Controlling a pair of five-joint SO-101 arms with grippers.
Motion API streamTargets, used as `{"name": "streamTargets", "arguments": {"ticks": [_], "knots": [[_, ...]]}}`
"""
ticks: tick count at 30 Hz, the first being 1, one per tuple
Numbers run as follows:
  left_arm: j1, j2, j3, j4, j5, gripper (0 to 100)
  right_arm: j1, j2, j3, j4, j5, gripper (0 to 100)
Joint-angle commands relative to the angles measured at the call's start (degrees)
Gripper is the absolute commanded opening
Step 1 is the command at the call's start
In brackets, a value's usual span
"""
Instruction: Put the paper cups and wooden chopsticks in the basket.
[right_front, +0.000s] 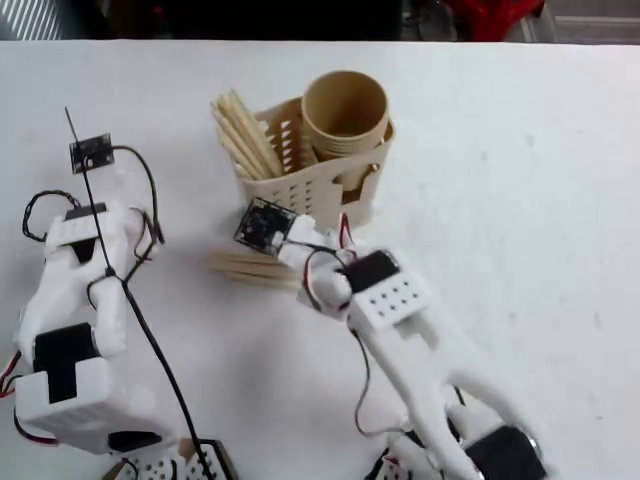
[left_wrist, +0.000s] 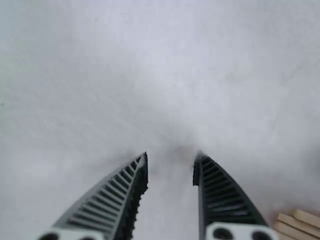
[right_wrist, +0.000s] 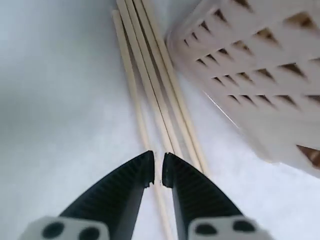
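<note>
Chopsticks (right_wrist: 150, 90) on the white surface (right_wrist: 60, 100) lie at the lowered right claw (right_wrist: 158, 162); the left claw (left_wrist: 172, 157) is held spread.

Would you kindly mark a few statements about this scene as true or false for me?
1. The paper cups stand stacked inside the basket. True.
2. Every chopstick is already in the basket. False: several loose chopsticks lie on the table beside it.
3. The right pincer is down at the loose chopsticks. True.
4. The left pincer grips a paper cup. False: it is open over bare table.
</note>
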Motion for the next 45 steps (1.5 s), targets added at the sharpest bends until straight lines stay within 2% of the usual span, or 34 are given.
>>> {"name": "streamTargets", "arguments": {"ticks": [1, 8, 13, 28, 45], "knots": [[0.57, -0.31, -0.35, -1.32, -0.79, 17, 1.01, 6.29, -0.35, -7.52, 0.35, 4.3], [0.57, -0.31, -0.35, -1.32, -0.79, 17, 6.55, 14.37, -0.44, -13.76, -0.09, 3.9], [0.57, -0.31, -0.26, -1.32, -0.79, 17, 9.98, 14.37, -0.7, -15.25, -4.92, 3.8], [0.57, -0.31, -0.18, -1.32, -0.79, 17, 9.54, 19.56, -0.88, -16.66, -4.48, 3.8], [0.57, -0.31, -0.35, -1.32, -0.79, 17, 3.12, 16.22, 1.67, -5.14, -4.48, 1.7]]}}
